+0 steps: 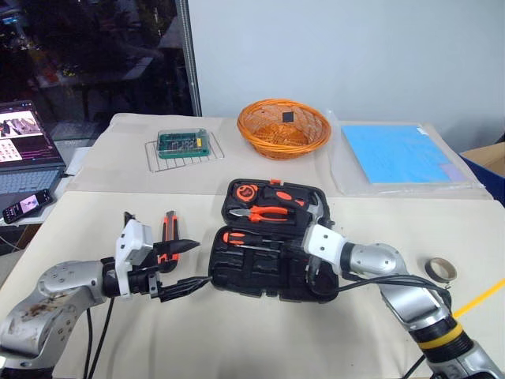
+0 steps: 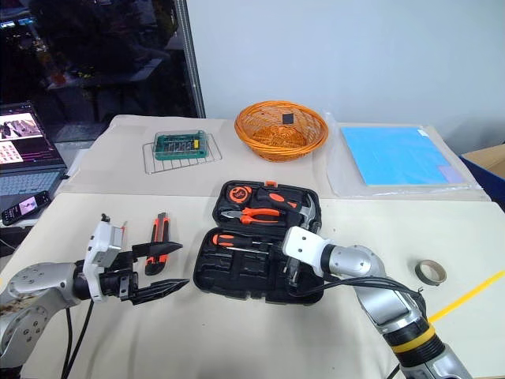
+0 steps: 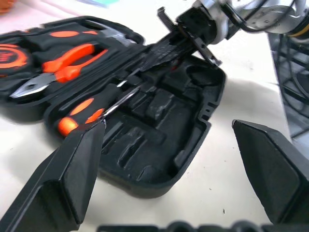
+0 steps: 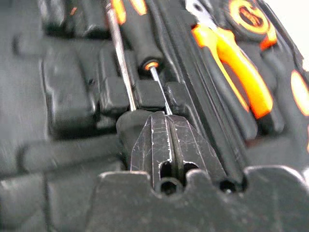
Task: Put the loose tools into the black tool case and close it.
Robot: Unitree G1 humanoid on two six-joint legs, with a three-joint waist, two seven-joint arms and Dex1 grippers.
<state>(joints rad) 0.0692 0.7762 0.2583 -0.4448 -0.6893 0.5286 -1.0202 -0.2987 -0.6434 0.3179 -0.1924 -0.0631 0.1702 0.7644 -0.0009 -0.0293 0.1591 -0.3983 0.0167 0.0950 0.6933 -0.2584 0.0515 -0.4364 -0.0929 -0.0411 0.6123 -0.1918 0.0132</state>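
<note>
head views overlook table (image 1: 237,332); wrist views close.

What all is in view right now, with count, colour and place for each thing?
tool case: one, black, open, table centre
screwdrivers: two, black-orange, in case's near half
pliers: one, orange, far half
utility knife: one, black-orange, table, left of case
tape roll: one, beige, table, right
wicker basket: one, orange, far centre
blue sheet: one, far right
laptop: one, far left
left gripper: open, left of case
right gripper: shut, over screwdriver shafts
</note>
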